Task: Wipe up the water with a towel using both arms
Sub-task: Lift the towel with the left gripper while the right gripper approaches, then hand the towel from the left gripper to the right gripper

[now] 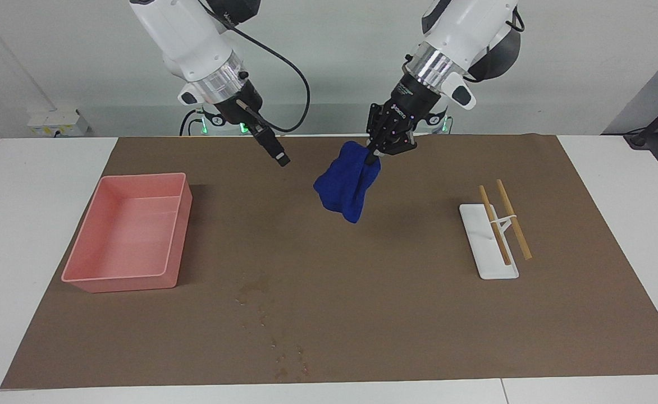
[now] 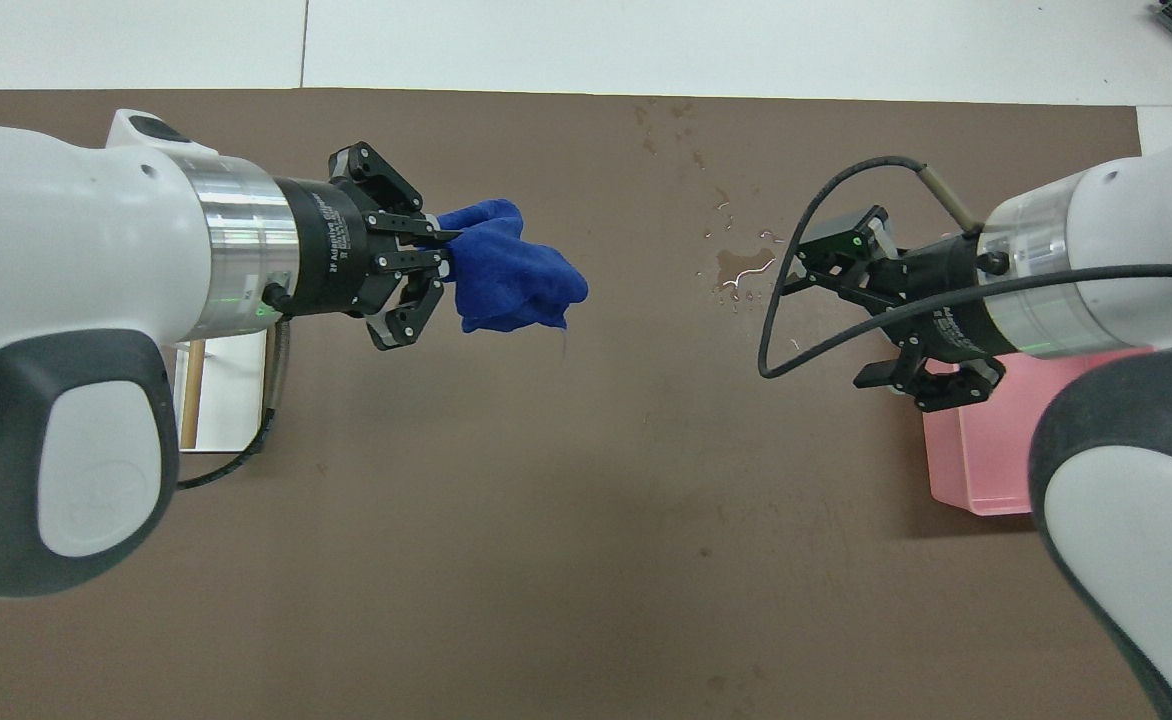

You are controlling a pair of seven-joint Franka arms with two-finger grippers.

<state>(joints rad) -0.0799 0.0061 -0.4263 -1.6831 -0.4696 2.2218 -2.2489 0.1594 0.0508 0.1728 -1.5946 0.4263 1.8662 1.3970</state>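
Note:
A blue towel (image 1: 343,188) hangs bunched from my left gripper (image 1: 373,155), which is shut on its top edge and holds it in the air over the middle of the brown mat; it also shows in the overhead view (image 2: 506,275) with the left gripper (image 2: 441,252). The water (image 1: 256,289) is a wet blotch with droplets (image 1: 287,359) trailing away from the robots; in the overhead view the water (image 2: 741,265) lies between the two grippers. My right gripper (image 1: 277,156) is open and empty in the air, beside the blotch in the overhead view (image 2: 831,325).
A pink bin (image 1: 132,230) stands empty toward the right arm's end, partly under the right arm in the overhead view (image 2: 986,450). A white rack with two wooden dowels (image 1: 494,235) stands bare toward the left arm's end.

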